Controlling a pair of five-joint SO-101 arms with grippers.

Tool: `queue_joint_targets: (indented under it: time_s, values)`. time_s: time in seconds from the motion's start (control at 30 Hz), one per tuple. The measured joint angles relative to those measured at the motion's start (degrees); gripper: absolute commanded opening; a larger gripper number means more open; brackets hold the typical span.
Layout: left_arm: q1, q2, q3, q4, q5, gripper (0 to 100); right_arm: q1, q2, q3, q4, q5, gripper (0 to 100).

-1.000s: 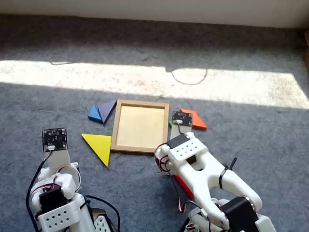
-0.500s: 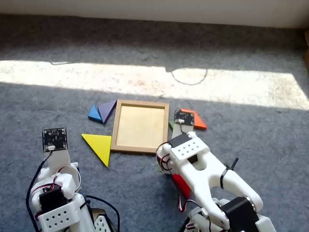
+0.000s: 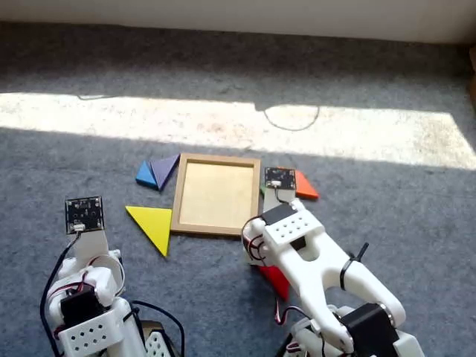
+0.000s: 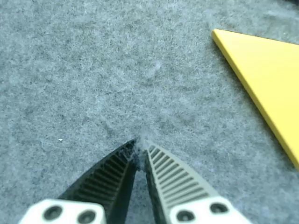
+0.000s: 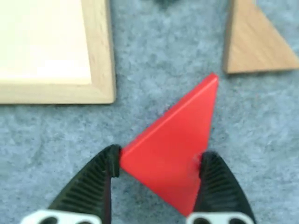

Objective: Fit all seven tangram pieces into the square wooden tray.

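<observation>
1. The right gripper (image 5: 160, 157) squeezes the red triangle (image 5: 175, 149) between its two fingers (image 5: 100, 179), just beside the wooden tray (image 5: 100, 70).
2. The left gripper (image 4: 141, 147) has its tips pressed together above the gray carpet (image 4: 70, 70), near the yellow triangle (image 4: 266, 70).

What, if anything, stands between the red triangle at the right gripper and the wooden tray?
Nothing visible. The red triangle sits between the fingers of the right gripper, and just bare carpet separates it from the wooden tray. The plain wooden triangle lies off to one side.
</observation>
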Motion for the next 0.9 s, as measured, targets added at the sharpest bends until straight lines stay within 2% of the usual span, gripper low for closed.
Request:
queue_joint_targets:
  time_s: [0.2, 0.37, 0.8, 0.9]
  values:
    - [0.0, 0.0, 0.0, 0.0, 0.0, 1, 0.0, -0.09, -3.6, 2.73, 0.35, 6.5]
    - [0.0, 0.0, 0.0, 0.0, 0.0, 1, 0.0, -5.8, -8.53, 7.82, 0.53, 6.7]
    - [0.0, 0.0, 0.0, 0.0, 0.0, 1, -0.26, -8.35, -19.08, 7.12, 2.99, 6.7]
    - [0.0, 0.0, 0.0, 0.0, 0.0, 1, -0.26, -6.51, -19.08, 7.12, 3.16, 10.1]
